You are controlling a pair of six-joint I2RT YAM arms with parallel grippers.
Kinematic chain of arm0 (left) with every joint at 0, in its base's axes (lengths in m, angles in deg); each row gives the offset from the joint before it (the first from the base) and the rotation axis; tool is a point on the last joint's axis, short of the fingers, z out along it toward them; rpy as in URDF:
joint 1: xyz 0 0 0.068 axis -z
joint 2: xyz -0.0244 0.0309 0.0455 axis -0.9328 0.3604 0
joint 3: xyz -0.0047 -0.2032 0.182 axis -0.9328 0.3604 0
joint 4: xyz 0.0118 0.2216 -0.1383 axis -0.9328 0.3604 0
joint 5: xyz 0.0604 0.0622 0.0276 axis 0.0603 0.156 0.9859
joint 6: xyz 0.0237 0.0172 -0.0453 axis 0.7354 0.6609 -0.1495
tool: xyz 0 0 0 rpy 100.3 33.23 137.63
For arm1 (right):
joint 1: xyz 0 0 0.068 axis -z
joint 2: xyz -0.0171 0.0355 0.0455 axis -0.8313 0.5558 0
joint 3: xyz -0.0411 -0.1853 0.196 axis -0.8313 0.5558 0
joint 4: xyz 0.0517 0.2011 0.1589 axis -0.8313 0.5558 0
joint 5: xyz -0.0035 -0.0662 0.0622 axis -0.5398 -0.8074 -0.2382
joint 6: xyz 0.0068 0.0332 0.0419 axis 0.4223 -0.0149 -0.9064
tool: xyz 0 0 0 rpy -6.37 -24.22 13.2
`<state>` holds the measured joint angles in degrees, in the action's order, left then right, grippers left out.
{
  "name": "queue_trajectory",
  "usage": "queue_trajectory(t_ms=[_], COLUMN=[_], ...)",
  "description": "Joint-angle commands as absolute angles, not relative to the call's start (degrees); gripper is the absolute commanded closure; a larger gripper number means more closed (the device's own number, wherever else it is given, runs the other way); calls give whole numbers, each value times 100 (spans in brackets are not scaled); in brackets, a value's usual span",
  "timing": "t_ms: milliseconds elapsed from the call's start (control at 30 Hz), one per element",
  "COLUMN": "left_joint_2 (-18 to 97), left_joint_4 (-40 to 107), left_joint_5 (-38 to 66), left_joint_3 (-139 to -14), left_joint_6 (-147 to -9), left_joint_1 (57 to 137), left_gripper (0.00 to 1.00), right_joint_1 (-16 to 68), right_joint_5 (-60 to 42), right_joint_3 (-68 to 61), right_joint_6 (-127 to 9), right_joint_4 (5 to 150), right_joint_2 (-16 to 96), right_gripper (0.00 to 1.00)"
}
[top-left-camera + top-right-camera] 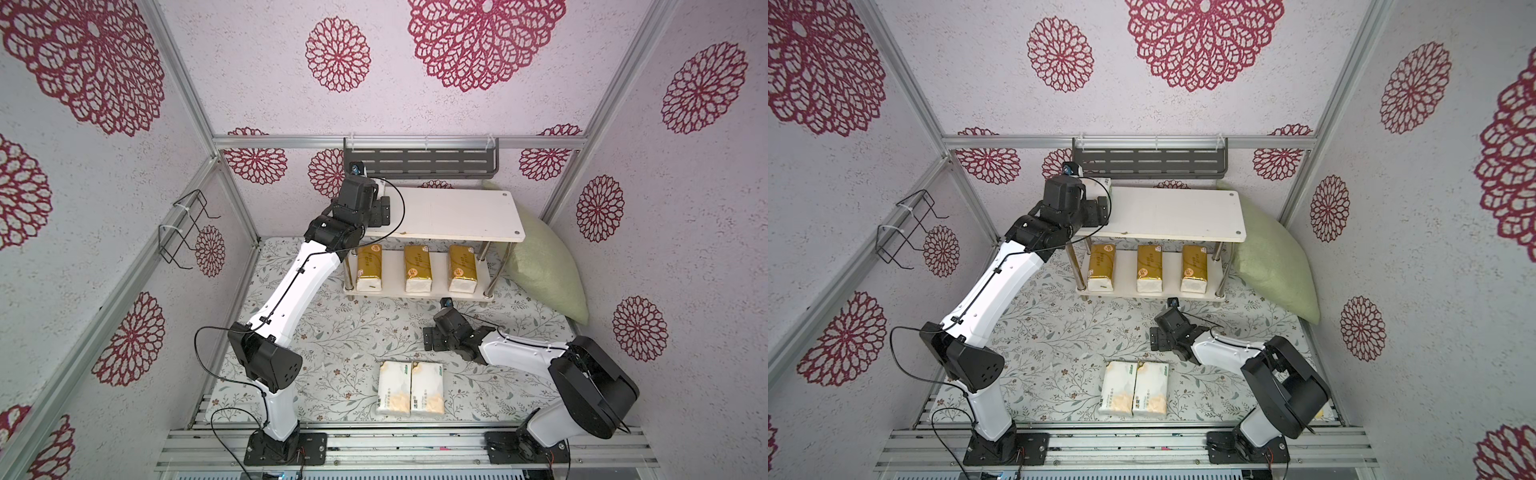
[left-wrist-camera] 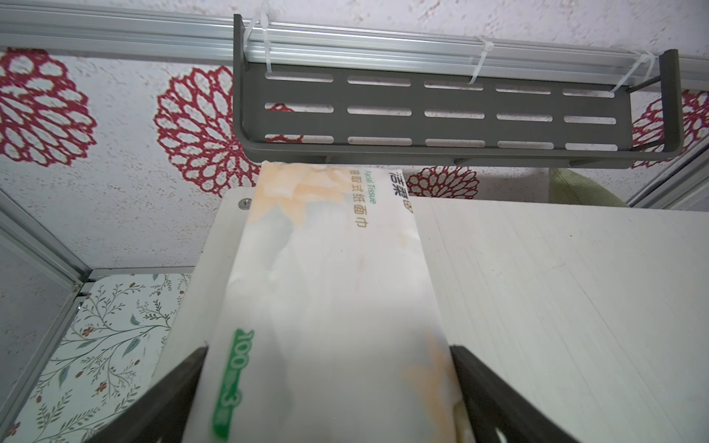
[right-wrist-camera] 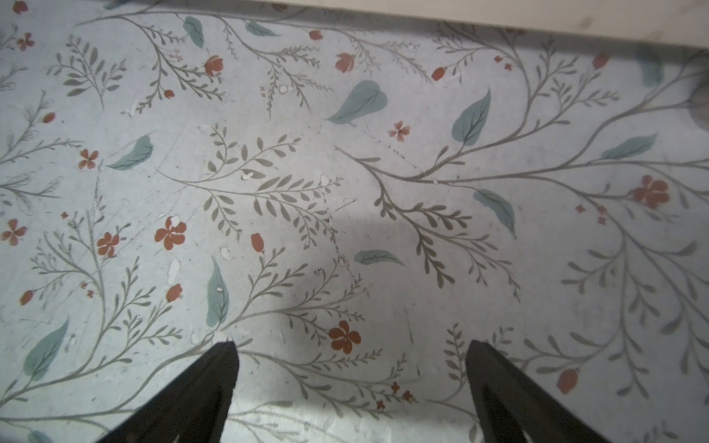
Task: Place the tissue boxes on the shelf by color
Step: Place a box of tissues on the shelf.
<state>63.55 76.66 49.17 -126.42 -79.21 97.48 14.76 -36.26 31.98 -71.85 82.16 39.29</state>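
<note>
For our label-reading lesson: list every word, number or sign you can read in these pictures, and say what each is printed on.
"Facial Tissue": green, on the white tissue pack on the shelf's top board.
"抽取式纸面巾": same pack, beside it.
"洁柔": same pack, dark brand mark.
"100" and "3": green strip, same pack; signs between blurred.
The gold packs and the two white packs on the table: print too small to read.

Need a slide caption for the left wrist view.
Open left gripper straddles a white, orange-blotched tissue pack resting on the white top shelf board.
</note>
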Motion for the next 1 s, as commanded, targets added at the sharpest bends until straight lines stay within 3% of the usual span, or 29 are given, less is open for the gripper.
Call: queue_trajectory(t_ms=[0, 967], left_joint_2=[6110, 5244], left_joint_4=[7414, 7386], left_joint_5=[4913, 5379], left_joint_3=[-12657, -12205], left_joint_6=[-7881, -8196], left_joint_1=[9701, 9399], left_gripper=[3, 3], right_joint_1=[1440, 1431], right_joint_5=[-3653, -3635], right_joint_3=[3058, 3092], right_joint_6=[-7256, -7248], right_joint_4=[8157, 8083], right_joint_2=[3925, 3908], right_gripper=[1, 1])
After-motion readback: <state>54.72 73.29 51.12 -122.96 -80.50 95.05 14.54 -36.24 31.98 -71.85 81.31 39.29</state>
